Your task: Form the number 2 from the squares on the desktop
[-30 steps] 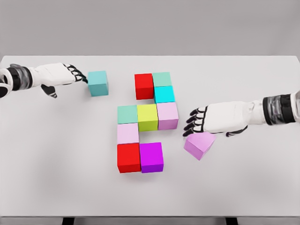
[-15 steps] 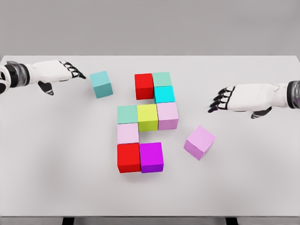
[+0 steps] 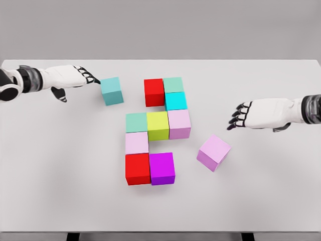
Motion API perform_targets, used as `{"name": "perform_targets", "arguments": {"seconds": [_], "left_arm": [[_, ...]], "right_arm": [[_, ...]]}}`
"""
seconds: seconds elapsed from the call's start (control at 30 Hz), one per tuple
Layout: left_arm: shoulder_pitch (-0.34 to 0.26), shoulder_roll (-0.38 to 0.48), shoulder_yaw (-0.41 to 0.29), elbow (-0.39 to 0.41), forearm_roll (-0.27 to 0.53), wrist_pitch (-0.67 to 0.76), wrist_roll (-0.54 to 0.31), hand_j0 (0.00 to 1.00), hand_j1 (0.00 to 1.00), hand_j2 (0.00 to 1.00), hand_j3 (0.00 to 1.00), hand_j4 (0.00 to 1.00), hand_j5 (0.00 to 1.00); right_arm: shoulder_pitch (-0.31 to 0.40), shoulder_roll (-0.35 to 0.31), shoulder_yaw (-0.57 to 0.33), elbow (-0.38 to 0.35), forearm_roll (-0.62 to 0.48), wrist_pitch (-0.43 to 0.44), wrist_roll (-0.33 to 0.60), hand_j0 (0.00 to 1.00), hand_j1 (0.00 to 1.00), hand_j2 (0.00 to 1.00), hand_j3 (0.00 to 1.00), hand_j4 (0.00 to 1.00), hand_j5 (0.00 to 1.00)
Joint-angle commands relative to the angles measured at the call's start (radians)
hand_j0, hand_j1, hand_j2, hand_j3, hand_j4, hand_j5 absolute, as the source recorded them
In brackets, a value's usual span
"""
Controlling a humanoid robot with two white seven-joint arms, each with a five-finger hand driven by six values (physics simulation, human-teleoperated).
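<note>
Several coloured cubes form a partial figure in the middle of the white table (image 3: 60, 165): a red cube (image 3: 154, 92), green cube (image 3: 173, 84) and cyan cube (image 3: 176, 101) on top, a teal-green cube (image 3: 136, 122), yellow-green cube (image 3: 157, 125) and pale pink cube (image 3: 179, 123) in the middle row, then a light pink cube (image 3: 136, 142), red cube (image 3: 137, 168) and magenta cube (image 3: 162, 168). A loose teal cube (image 3: 112, 90) lies at the upper left; my left hand (image 3: 90, 77) touches its left side with open fingers. A loose lilac cube (image 3: 213, 151) lies rotated at the right. My right hand (image 3: 239, 115) hovers open, apart from it.
The table's far edge runs behind the cubes and its near edge along the bottom of the view. A plain grey wall stands behind.
My left hand has moved right, pushing the teal cube toward the red cube. My right hand let go of the lilac cube and drew back to the right.
</note>
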Motion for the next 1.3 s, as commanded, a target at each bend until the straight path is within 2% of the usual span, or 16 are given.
{"name": "perform_targets", "arguments": {"seconds": [0.0, 0.17, 0.27, 0.47, 0.67, 0.83, 1.1, 1.27], "left_arm": [[0.0, -0.008, 0.002, 0.0, 0.004, 0.001, -0.002, 1.0, 1.0, 1.0, 1.0, 1.0, 1.0], [0.0, -0.013, 0.002, 0.0, 0.004, 0.001, -0.002, 1.0, 1.0, 1.0, 1.0, 1.0, 1.0], [0.002, -0.013, 0.003, 0.003, 0.005, 0.001, -0.002, 1.0, 1.0, 1.0, 1.0, 1.0, 1.0], [0.006, 0.0, 0.003, 0.003, 0.007, 0.001, -0.002, 1.0, 1.0, 1.0, 1.0, 1.0, 1.0], [0.008, 0.001, -0.001, -0.009, 0.007, 0.001, -0.002, 1.0, 1.0, 1.0, 1.0, 1.0, 1.0], [0.006, -0.005, -0.006, -0.009, 0.007, 0.001, -0.002, 1.0, 1.0, 1.0, 1.0, 1.0, 1.0], [0.005, -0.019, -0.006, -0.009, 0.007, 0.001, -0.016, 1.0, 1.0, 1.0, 1.0, 1.0, 1.0], [0.006, -0.02, -0.006, -0.021, 0.008, 0.001, -0.016, 1.0, 1.0, 1.0, 1.0, 1.0, 1.0]], "right_arm": [[0.0, 0.0, 0.005, 0.012, 0.001, 0.002, 0.0, 1.0, 1.0, 1.0, 1.0, 1.0, 1.0], [-0.011, -0.001, 0.03, 0.025, 0.009, 0.002, 0.0, 1.0, 1.0, 1.0, 1.0, 1.0, 1.0], [-0.106, -0.004, 0.128, 0.053, 0.004, 0.002, 0.0, 1.0, 1.0, 1.0, 1.0, 1.0, 1.0], [-0.19, -0.003, 0.269, 0.061, -0.003, 0.002, 0.0, 1.0, 1.0, 1.0, 1.0, 1.0, 1.0], [-0.189, 0.008, 0.298, 0.047, -0.002, 0.002, 0.0, 1.0, 1.0, 1.0, 1.0, 1.0, 1.0], [-0.187, 0.009, 0.315, 0.001, -0.002, 0.002, 0.0, 1.0, 1.0, 1.0, 1.0, 1.0, 1.0], [-0.179, 0.026, 0.32, -0.001, 0.004, 0.002, 0.0, 1.0, 1.0, 1.0, 1.0, 1.0, 1.0], [-0.176, 0.017, 0.321, -0.044, 0.006, 0.002, 0.0, 1.0, 1.0, 1.0, 1.0, 1.0, 1.0]]}}
